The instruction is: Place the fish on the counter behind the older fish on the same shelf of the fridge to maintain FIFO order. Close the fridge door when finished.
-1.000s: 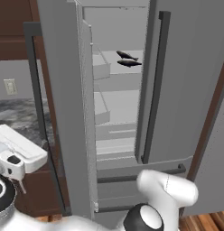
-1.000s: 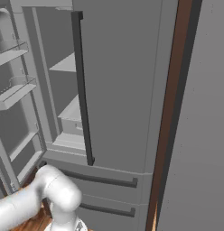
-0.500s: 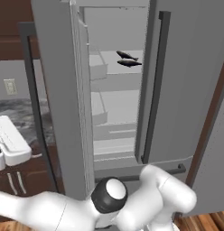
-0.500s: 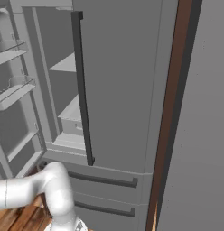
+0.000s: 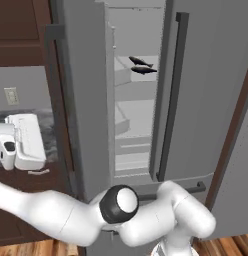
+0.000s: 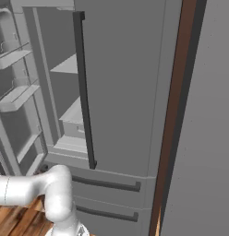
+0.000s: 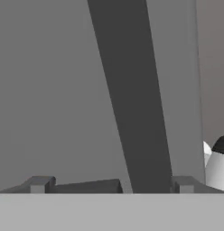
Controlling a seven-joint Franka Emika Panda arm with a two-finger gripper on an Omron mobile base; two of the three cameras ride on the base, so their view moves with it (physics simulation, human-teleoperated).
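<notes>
Closest to me the white arm reaches low and to the left, and in the hand view the gripper (image 7: 111, 185) has its two finger tips set wide apart, with nothing between them, just in front of the dark bar handle (image 7: 132, 94) of the open fridge door (image 5: 86, 95). I judge that the hand is placed to push or pull this door closed. Behind it the fridge (image 5: 206, 90) stands with its left door swung out. Further in, on the upper shelf (image 5: 138, 79), two small dark fish lie close together: the fish (image 5: 140, 61) lies behind, a little higher in the picture, and the older fish (image 5: 144, 70) lies in front of it, nearer to the opening. Which one is which I take from their positions only, because they look the same. Each fish lies flat with its long axis across the shelf, roughly left to right, and I cannot tell which end is the tail. So the placing seems done, and only closing the door remains. The counter (image 5: 46, 120) is at the far left.
</notes>
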